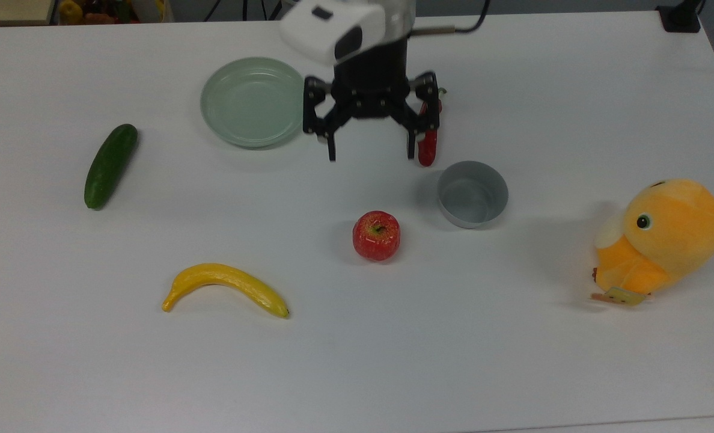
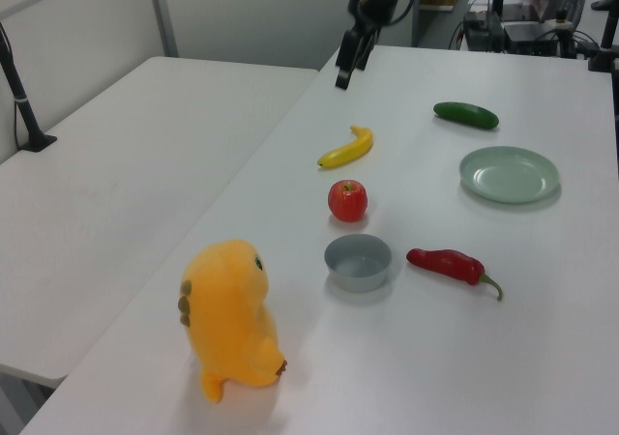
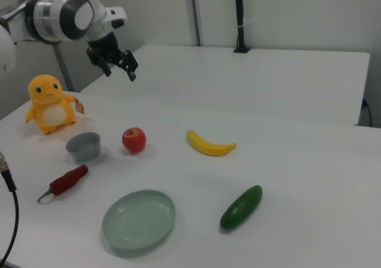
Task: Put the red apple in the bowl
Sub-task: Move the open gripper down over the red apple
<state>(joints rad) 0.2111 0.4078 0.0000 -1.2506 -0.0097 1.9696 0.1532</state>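
Observation:
The red apple (image 1: 376, 236) sits on the white table near the middle, stem dimple up; it also shows in the left view (image 2: 347, 201) and the right view (image 3: 134, 140). The grey bowl (image 1: 472, 193) stands empty just to the top view's right of the apple and a little farther back (image 2: 358, 262) (image 3: 83, 146). My gripper (image 1: 372, 153) hangs open and empty, its black fingers spread wide. In the right view the gripper (image 3: 120, 72) is well above the table. In the top view it lies behind the apple, between the green dish and the chili.
A red chili pepper (image 1: 427, 150) lies behind the bowl, partly covered by a finger in the top view. A pale green dish (image 1: 255, 101), a cucumber (image 1: 110, 165) and a banana (image 1: 225, 287) lie to the top view's left. An orange plush toy (image 1: 663, 240) sits at the top view's right.

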